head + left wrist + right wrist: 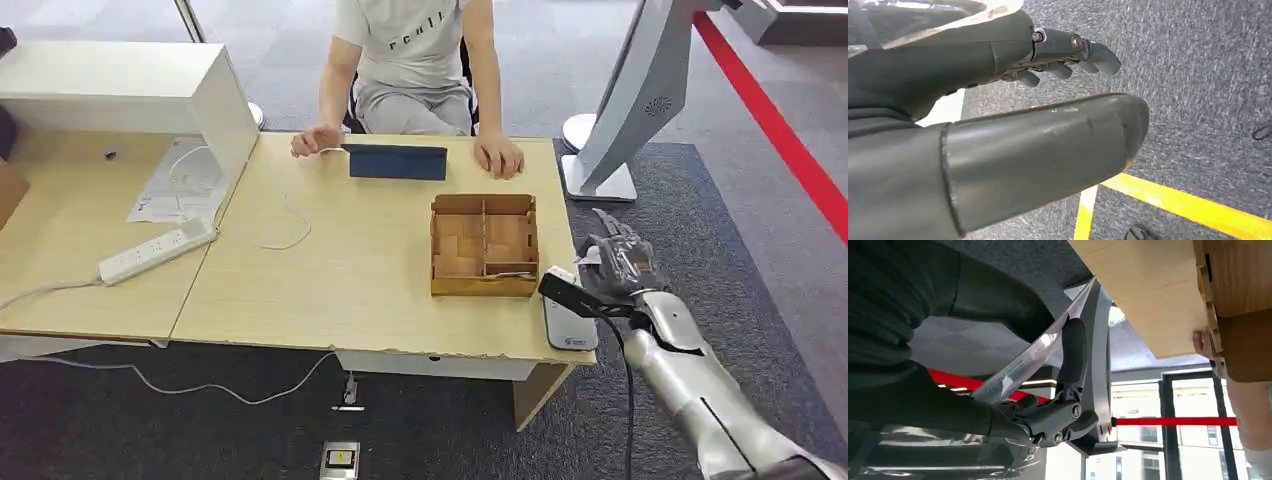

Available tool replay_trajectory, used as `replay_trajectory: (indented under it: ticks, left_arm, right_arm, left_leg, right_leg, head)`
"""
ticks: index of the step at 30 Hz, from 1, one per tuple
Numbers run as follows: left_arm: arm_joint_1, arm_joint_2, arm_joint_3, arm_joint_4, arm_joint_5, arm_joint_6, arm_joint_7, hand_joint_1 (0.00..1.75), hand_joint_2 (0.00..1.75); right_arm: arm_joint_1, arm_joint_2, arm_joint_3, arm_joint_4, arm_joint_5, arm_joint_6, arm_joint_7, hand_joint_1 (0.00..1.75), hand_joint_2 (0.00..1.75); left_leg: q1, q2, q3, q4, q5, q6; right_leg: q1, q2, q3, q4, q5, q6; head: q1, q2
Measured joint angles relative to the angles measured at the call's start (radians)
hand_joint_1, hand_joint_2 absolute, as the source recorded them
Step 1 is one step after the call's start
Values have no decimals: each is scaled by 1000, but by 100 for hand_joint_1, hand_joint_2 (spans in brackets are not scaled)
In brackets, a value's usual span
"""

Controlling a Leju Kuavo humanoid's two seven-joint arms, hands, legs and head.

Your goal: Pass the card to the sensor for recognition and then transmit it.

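Right hand raised just past the right edge of the table, beside the wooden box. Fingers closed on a thin, glossy card, pinched between thumb and a finger, seen edge-on in the right wrist view. Card lifted off the table, slightly beyond the white card reader lying at the table's right front corner, right of the box. Card hard to make out from the head view; a pale patch at the hand may be part of it.

Left hand hanging over grey carpet with yellow floor tape under it. Thick thumb stretched out, darker fingers loosely curled with a gap to the thumb, nothing between them.

Box divided into compartments, near the table's right side. Behind the box, toward the far edge, a dark blue tablet standing up. Person seated beyond the far edge, one hand resting at either side of the tablet. White power strip and white cable well to the left of the box.
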Motion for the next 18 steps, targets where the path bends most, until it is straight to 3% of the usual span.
replay_trajectory:
  ticks: [18]
  left_arm:
    - [0, -4, 33, 0, 35, 49, 12, 0, 0]
  right_arm:
    - [16, 2, 0, 4, -29, 37, -26, 175, 175]
  left_leg:
    - [0, 0, 0, 0, 0, 0]
  right_leg:
    - [0, 0, 0, 0, 0, 0]
  head:
    - [0, 0]
